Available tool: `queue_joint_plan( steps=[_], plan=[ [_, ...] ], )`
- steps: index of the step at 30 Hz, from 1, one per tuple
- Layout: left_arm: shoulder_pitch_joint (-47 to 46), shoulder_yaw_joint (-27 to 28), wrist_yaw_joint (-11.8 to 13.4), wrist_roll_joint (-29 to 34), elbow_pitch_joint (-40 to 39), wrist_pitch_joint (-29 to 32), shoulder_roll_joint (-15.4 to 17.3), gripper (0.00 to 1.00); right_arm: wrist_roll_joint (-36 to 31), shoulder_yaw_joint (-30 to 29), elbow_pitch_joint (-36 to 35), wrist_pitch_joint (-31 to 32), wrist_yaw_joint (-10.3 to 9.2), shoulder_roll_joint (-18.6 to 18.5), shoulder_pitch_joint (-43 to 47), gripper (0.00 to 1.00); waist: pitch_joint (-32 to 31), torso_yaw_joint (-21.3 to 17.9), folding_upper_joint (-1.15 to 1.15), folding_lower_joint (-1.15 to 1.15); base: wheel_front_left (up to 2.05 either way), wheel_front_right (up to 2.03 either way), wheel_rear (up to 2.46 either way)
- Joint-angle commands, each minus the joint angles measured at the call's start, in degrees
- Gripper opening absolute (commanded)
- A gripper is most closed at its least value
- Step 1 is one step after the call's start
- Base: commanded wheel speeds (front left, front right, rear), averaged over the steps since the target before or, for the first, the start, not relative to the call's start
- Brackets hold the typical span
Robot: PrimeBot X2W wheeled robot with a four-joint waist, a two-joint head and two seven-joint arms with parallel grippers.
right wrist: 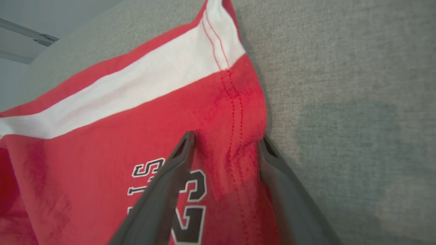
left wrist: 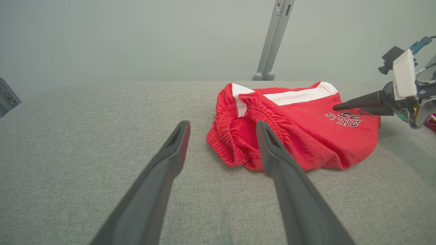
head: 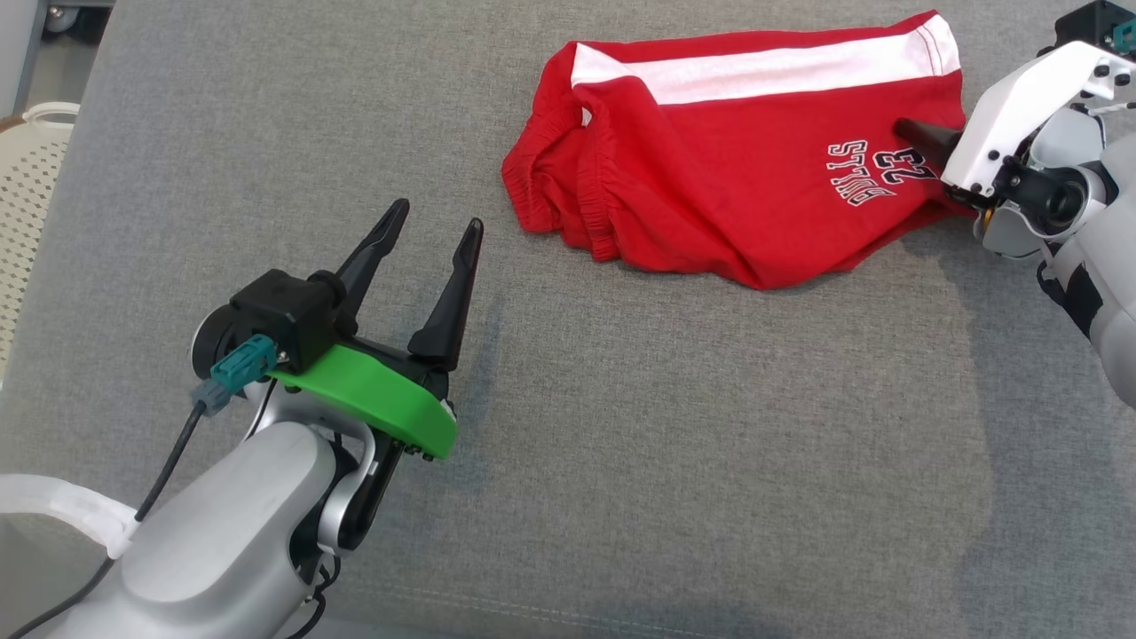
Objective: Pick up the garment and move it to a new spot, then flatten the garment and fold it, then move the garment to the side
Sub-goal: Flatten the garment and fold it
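The garment (head: pixel 737 169) is a pair of red shorts with a white side stripe and black-and-white lettering. It lies bunched on the grey fabric surface (head: pixel 621 444) toward the far edge, right of centre. My right gripper (head: pixel 923 142) is at its right hem. In the right wrist view the two dark fingers straddle a ridge of the red cloth (right wrist: pixel 102 136), and the right gripper (right wrist: pixel 227 136) stands wide apart around it. My left gripper (head: pixel 440 215) is open at the lower left, a short way left of the elastic waistband (left wrist: pixel 238 136), with nothing between its fingers (left wrist: pixel 170 160).
A pale perforated basket (head: pixel 35 177) stands off the surface's left edge. A grey metal post (left wrist: pixel 272 41) rises behind the far edge. The grey surface stretches wide in front of and left of the garment.
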Motion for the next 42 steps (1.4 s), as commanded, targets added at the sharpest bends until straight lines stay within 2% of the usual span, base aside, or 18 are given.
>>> queue_joint_plan(
  steps=[1, 2, 3, 8, 20, 29, 42],
  plan=[
    [0.8, 0.2, -0.1, -0.3, 0.1, -0.3, -0.1, 1.00, 0.6, 0.3, 0.2, 1.1, -0.04, 0.4, 2.1, 0.40, 0.0, 0.1, 0.00, 0.00, 0.00, 0.00, 0.00],
    [0.8, 0.2, -0.1, -0.3, 0.1, -0.3, -0.1, 1.00, 0.5, 0.4, 0.2, 1.2, -0.04, 0.4, 2.2, 0.24, 0.0, 0.1, 0.00, 0.00, 0.00, 0.00, 0.00],
    [0.8, 0.2, -0.1, -0.3, 0.1, -0.3, -0.1, 1.00, 0.5, 0.5, 0.1, 1.1, -0.04, 0.3, 2.2, 0.00, -0.1, 0.1, 0.00, 0.00, 0.00, 0.00, 0.00],
    [1.1, 0.6, 0.1, -0.4, 0.2, -0.3, 0.0, 1.00, 0.4, 0.7, -1.7, -0.3, -0.02, 0.4, 2.7, 0.00, -0.7, -0.3, 0.00, 0.00, 0.00, 0.00, 0.00],
    [3.4, 0.0, 0.8, -0.7, -0.3, 0.3, 1.4, 1.00, 2.7, 0.7, -8.4, -2.9, -0.02, -0.3, 9.2, 0.00, -5.8, -4.1, 0.00, 0.00, 0.00, 0.00, 0.00],
    [5.2, -0.6, 2.0, -1.0, -2.1, 1.0, 2.6, 1.00, 3.4, 1.7, -13.4, -6.5, -0.02, -2.6, 14.6, 0.00, -8.4, -6.3, 0.00, 0.00, 0.00, 0.00, 0.00],
    [7.0, -0.9, 3.0, -1.2, -4.0, 1.2, 3.2, 1.00, 4.9, 2.3, -15.9, -10.5, -0.02, -5.2, 19.6, 0.00, -10.8, -7.7, 0.00, 0.00, 0.00, 0.00, 0.00]
  ],
)
